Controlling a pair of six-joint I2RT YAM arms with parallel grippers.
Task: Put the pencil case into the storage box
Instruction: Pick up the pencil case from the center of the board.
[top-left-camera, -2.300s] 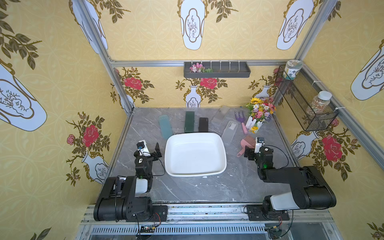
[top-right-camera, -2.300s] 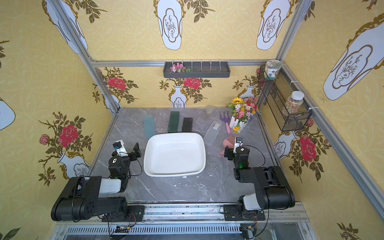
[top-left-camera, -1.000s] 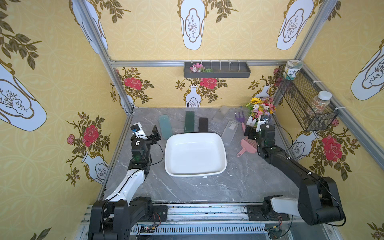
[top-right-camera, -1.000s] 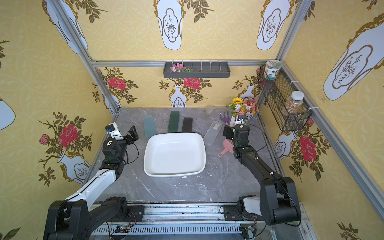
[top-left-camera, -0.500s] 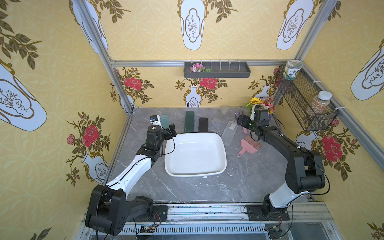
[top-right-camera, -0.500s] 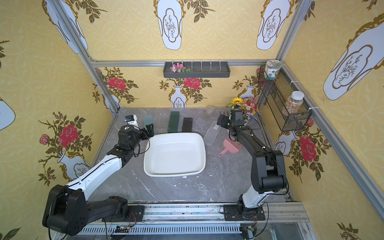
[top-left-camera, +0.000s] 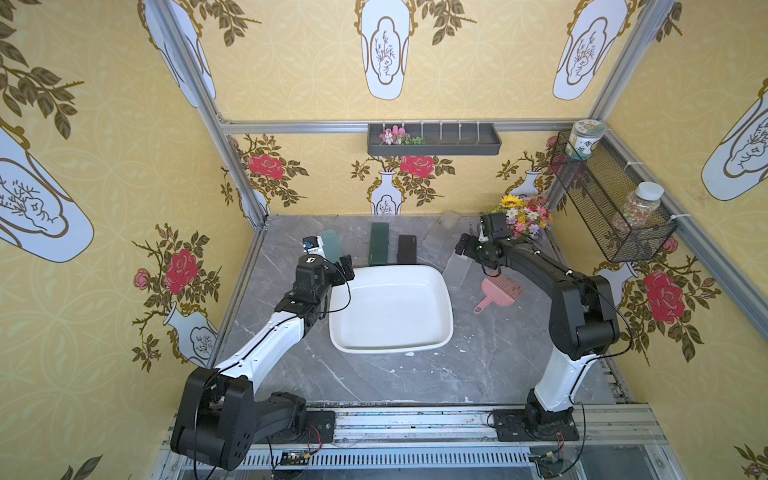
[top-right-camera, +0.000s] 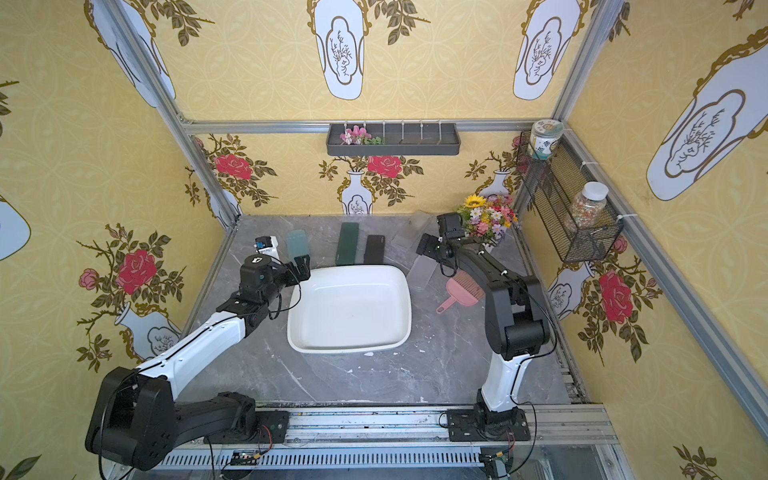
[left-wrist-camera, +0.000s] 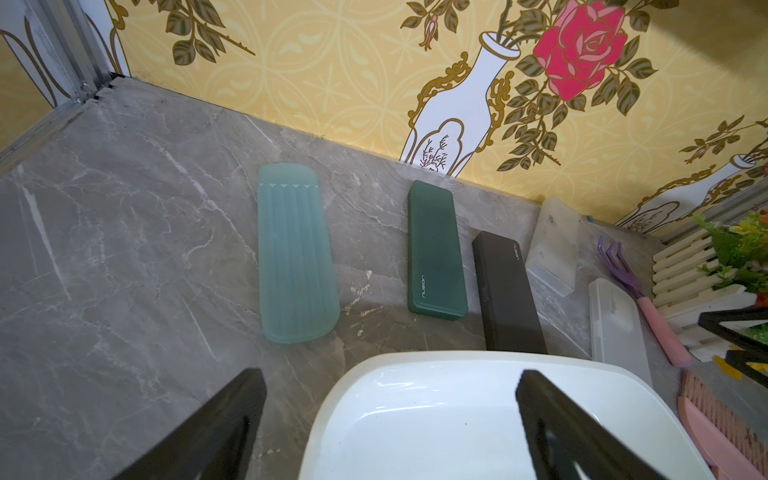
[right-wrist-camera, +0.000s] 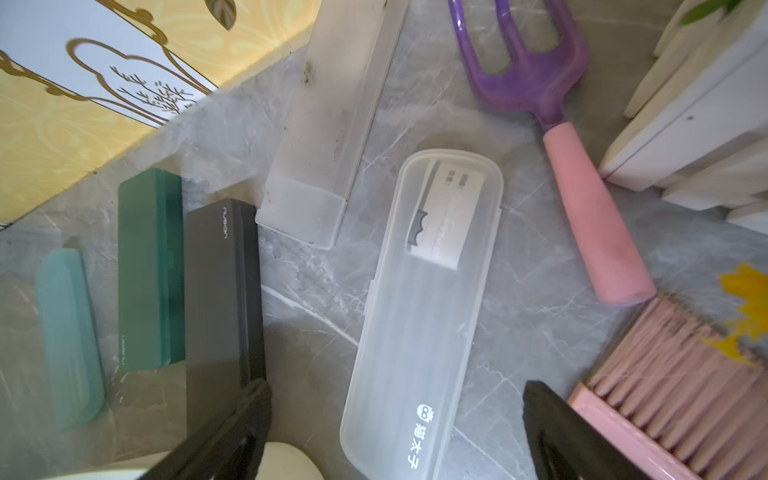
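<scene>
The storage box (top-left-camera: 390, 348), a shallow white tub, sits mid-table with nothing in it. Behind it lies a row of pencil cases: light teal (top-left-camera: 332, 245), dark green (top-left-camera: 379, 243) and black (top-left-camera: 407, 249). To the right are two frosted clear ones (top-left-camera: 457, 270) (top-left-camera: 440, 232). My left gripper (top-left-camera: 345, 266) hovers open over the box's far left corner (left-wrist-camera: 353, 374), short of the teal case (left-wrist-camera: 293, 253). My right gripper (top-left-camera: 463, 245) hangs open above the frosted case with the printed label (right-wrist-camera: 419, 316), its fingers either side and nothing held.
A pink hand brush (top-left-camera: 500, 291) lies right of the box, next to a purple-and-pink garden fork (right-wrist-camera: 540, 83). A flower box (top-left-camera: 525, 216) stands in the far right corner. A grey divided tray (top-left-camera: 434, 139) and a wire basket (top-left-camera: 611, 208) with jars hang on the walls.
Both arms have stretched from the near edge toward the back of the table. The left gripper went to the box's far left corner, the right to above the frosted case. Both stayed open.
</scene>
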